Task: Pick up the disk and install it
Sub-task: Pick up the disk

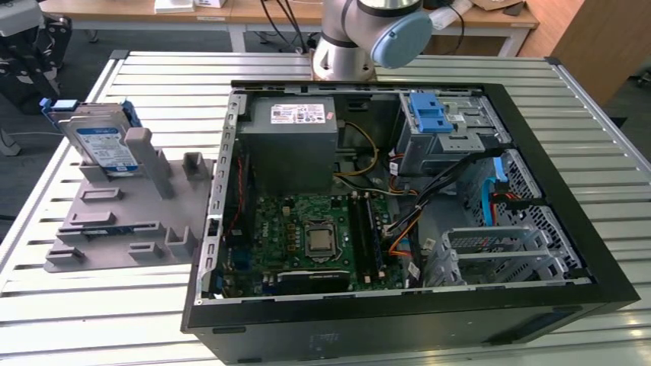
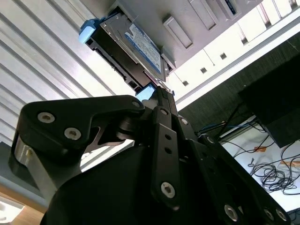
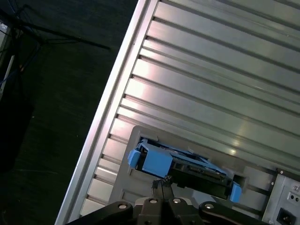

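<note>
**Position of the disk.** The disk (image 1: 100, 141) stands on edge in a grey fixture (image 1: 112, 221). The fixture lies on the desk (image 1: 91, 305) near the far corner at the exterior view's left. The blue bracket frames the disk. One bracket tab projects at the top, toward the desk edge.

**State of the tool.** In the first wrist view the tool (image 3: 161, 182) has its fingertips drawn together with nothing between them. The tips lie just beside a blue corner of the disk (image 3: 187, 164). The second wrist view shows the tool (image 2: 160, 93) at the same corner of the disk (image 2: 136, 47). Contact between tips and bracket cannot be confirmed.

**Edges and clearance.**
- Bare desk slats extend from the fixture to the desk edge. Dark floor lies beyond that edge.
- The open computer case (image 1: 569, 305) is just beside the fixture on the exterior view's right. A narrow strip of desk separates them.
- Inside the case, the power supply (image 1: 295, 130) sits in the far corner nearest the fixture. The blue latch (image 1: 429, 114) sits further to the exterior view's right.

**Obscured items.**
- The arm (image 1: 351, 30) is cut off by the top of the exterior view.
- The fixture hides the lower part of the disk.
- The tool body covers much of the second wrist view.
</note>
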